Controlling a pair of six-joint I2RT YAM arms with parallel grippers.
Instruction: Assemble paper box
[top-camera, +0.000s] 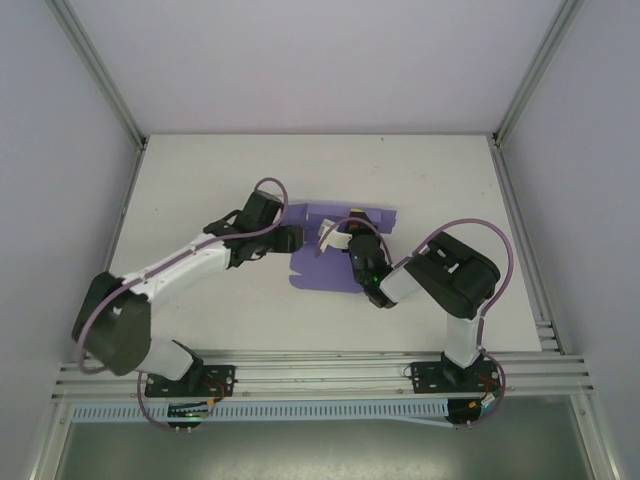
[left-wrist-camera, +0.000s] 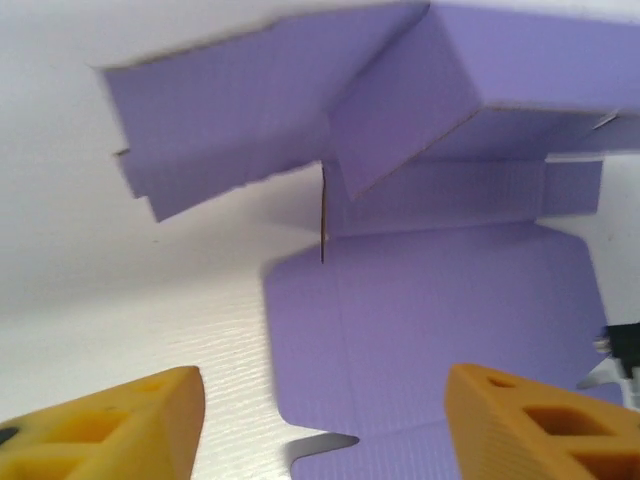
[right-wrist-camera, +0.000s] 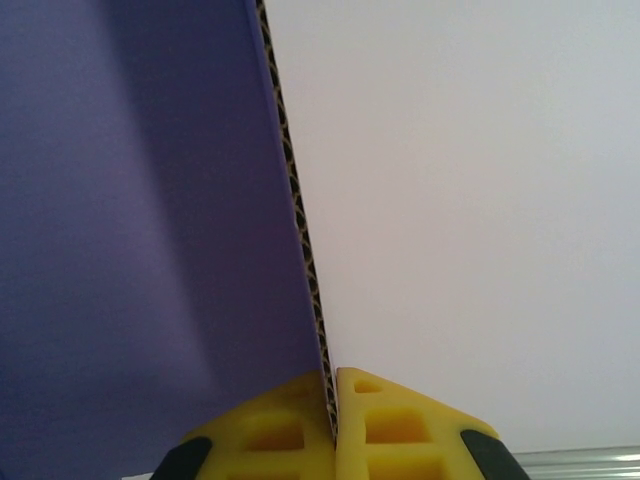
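Logging box (top-camera: 322, 272) position: centre of the table (top-camera: 200, 190), partly folded, base panel flat. On the left wrist view I see one flap standing up toward 12 o'clock and another, looser flap at 10 o'clock. Left gripper (left-wrist-camera: 322, 388) sits at the box's 9 o'clock edge, fingers spread wide with nothing between them. Right gripper (right-wrist-camera: 331, 385), at the box's 1 o'clock, is pinched tight on a panel's corrugated edge.
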